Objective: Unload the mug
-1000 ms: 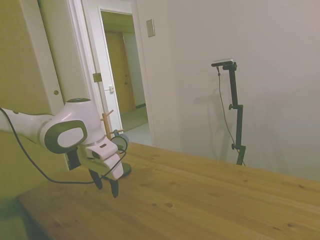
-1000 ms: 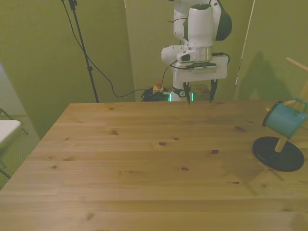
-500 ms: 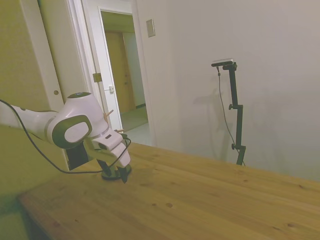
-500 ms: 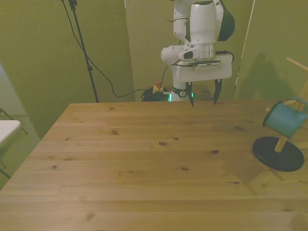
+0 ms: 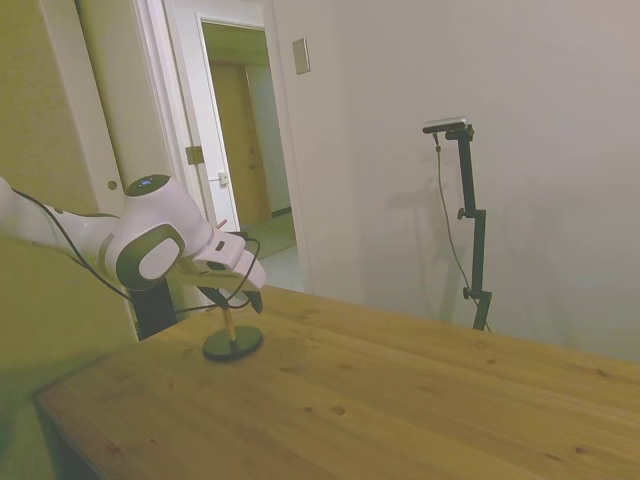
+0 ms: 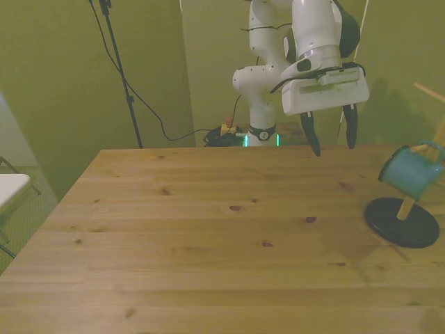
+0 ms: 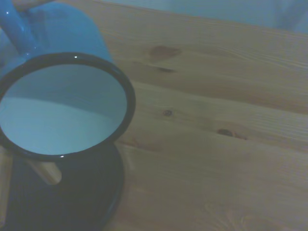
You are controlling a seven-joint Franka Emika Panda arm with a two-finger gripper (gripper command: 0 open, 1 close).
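Reaching for the mug
The open gripper (image 6: 332, 141) is near the mug (image 6: 410, 172), which hangs on its stand (image 6: 403, 221); next, grab it.

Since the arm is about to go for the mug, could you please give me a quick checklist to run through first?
1. Gripper open and empty: ok.
2. Mug hanging on the stand, tilted: ok.
3. Gripper lined up with the mug: not ok, it hangs apart from it, toward the front view's left.
4. Table between gripper and mug free of obstacles: ok.
5. Mug's open mouth in the wrist view: ok.
6. How firmly the handle sits on its peg: cannot tell.
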